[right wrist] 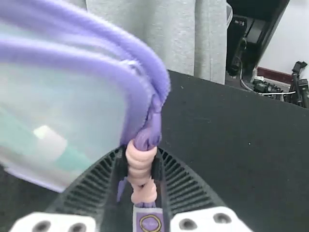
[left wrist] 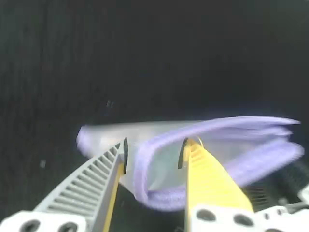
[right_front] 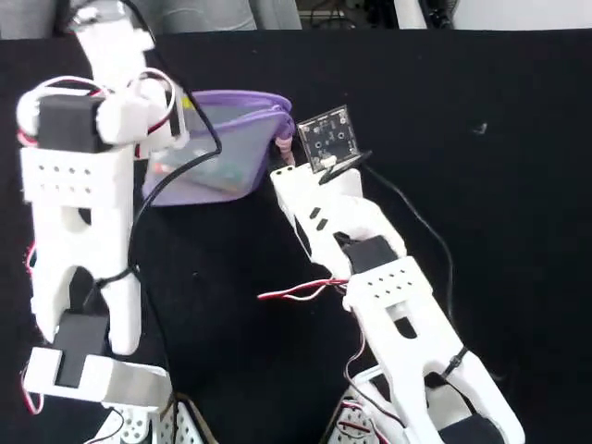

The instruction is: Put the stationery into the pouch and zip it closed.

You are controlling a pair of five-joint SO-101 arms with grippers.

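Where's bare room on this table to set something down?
Widest: black table right of the right arm. Narrower strip between the arms, nearer than the pouch, wires at its edge. Crowded around the pouch, where left gripper and right gripper meet it.

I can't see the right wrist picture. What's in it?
The right gripper is shut on the pink ribbed zipper pull of a see-through plastic pouch with purple edging, with the black table behind. A green and white item shows inside.
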